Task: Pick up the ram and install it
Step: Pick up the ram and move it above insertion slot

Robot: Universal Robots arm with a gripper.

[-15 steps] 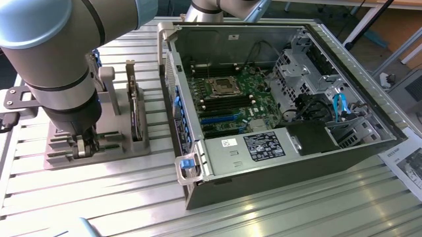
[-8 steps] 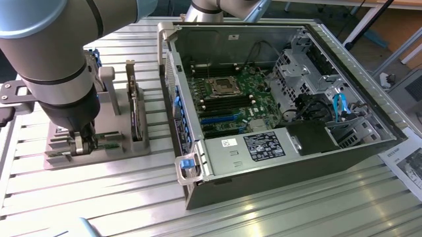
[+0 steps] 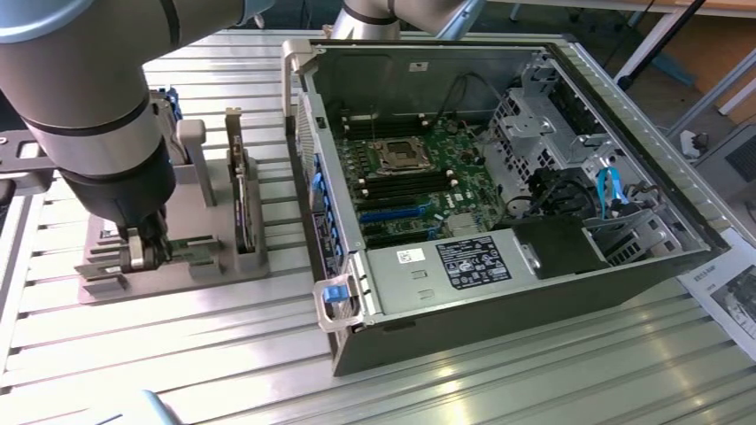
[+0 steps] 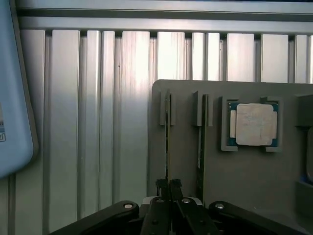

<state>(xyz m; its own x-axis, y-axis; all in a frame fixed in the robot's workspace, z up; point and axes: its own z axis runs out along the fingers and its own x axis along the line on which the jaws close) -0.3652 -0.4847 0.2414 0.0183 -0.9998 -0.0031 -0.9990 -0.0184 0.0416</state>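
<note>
- The robot's grey arm (image 3: 95, 115) reached down over a grey plastic parts holder (image 3: 177, 279) (image 4: 181, 98) at the exterior view's left, on a ribbed aluminium table (image 3: 177, 354) (image 4: 98, 122).
- The black two-fingered gripper (image 3: 140, 257) (image 4: 168, 185) was at the holder's slotted rack. In the wrist view its fingertips (image 4: 161, 185) were pressed almost together, pinching the upper edge of a long, narrow green circuit-board ram stick (image 4: 167, 142).
- The ram stick was on edge, being lifted out of its slot in the holder, from between two small grey posts, with the claw closed near the middle of it.
- A second ram stick (image 3: 243, 208) (image 4: 201, 147) stood on edge in the neighbouring slot, just beside the ram stick and not touching it.
- A square silver processor chip (image 4: 253, 125) lay flat in a recess of the holder on the far side of the second ram stick.
- An open black computer case (image 3: 497, 328) lay on its side at the exterior view's right, well apart from the gripper, with its green motherboard (image 3: 413, 177) exposed.
- A pale blue rounded object (image 4: 14, 98) lay on the table, apart from the holder.
</note>
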